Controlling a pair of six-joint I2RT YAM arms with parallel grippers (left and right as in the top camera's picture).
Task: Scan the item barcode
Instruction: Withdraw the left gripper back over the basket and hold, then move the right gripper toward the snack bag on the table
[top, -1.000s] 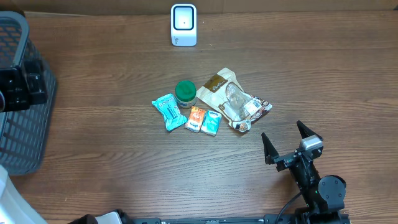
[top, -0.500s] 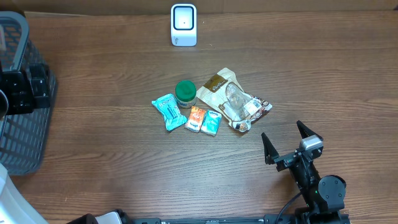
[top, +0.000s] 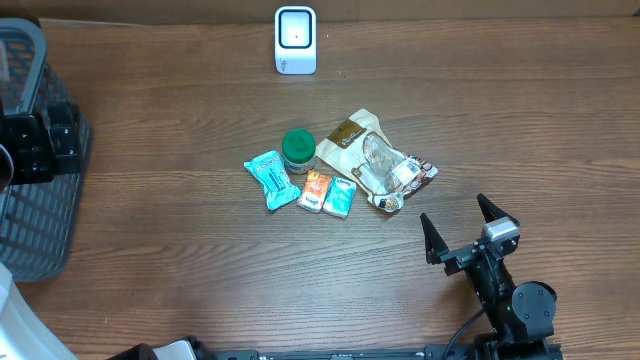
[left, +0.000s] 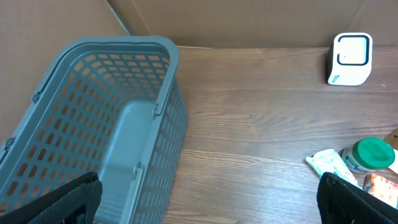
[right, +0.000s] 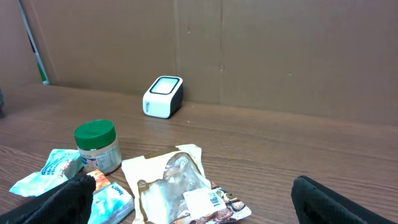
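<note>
1. The crinkled brown-and-clear plastic snack pouch (top: 378, 160) lies mid-desk on the right of the item cluster, its white barcode label (right: 214, 200) facing up.
2. Its long axis runs diagonally, far-left to near-right, just ahead of the right claw (top: 455, 212), the nearer one, which is spread wide and empty.
3. The left claw (left: 208, 180), also released, hovers by the grey mesh basket (left: 93, 124), well apart.
4. The white box scanner (top: 295, 40) stands at the wooden desk's (top: 180, 260) far edge.

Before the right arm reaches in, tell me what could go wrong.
The items lie bunched: grabbing the clear snack pouch could drag the small teal packet or knock the green-lidded jar. The pouch looks crinkled and glossy, so its barcode label may read poorly at the scanner.
</note>
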